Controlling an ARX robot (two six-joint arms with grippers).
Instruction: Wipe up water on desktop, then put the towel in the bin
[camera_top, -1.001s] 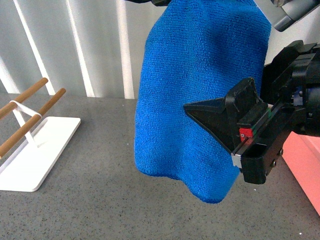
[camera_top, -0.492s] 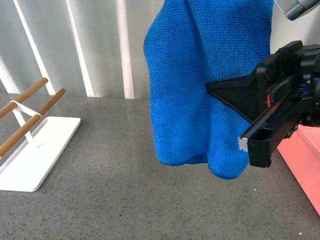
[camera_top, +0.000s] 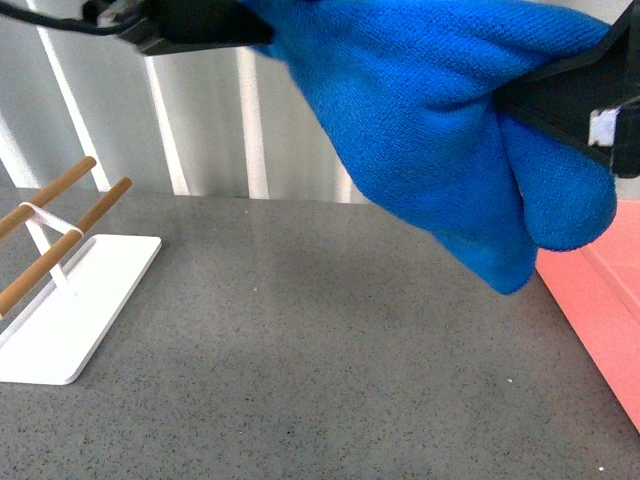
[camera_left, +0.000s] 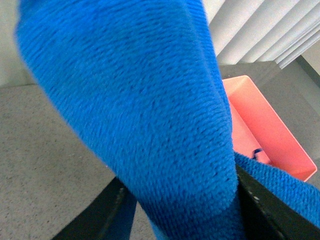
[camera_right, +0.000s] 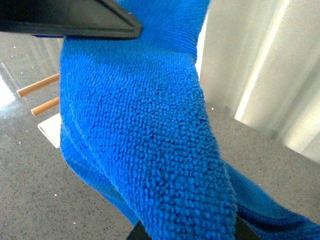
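The blue towel (camera_top: 440, 130) hangs in the air above the desktop (camera_top: 300, 380), stretched between both grippers. My left gripper (camera_top: 245, 25) is opening at its upper left end. My right gripper (camera_top: 575, 95) is shut on its right end, and a fold sags below. In the left wrist view the towel (camera_left: 140, 110) fills the gap between the black fingers (camera_left: 107, 215), with the pink bin (camera_left: 270, 135) beyond it. The bin (camera_top: 600, 300) lies at the desktop's right edge, under the towel's low end. In the right wrist view the towel (camera_right: 150, 150) covers the jaws. No water shows on the visible desktop.
A flat white tray (camera_top: 70, 330) with two wooden rods (camera_top: 60, 190) stands at the left of the desktop. A wall of white vertical slats (camera_top: 200, 130) closes the back. A small dark object (camera_left: 257, 151) lies inside the bin.
The towel has been lifted and pulled out sideways. My right gripper rose and moved right with its end. My left gripper has come into view at the top left.
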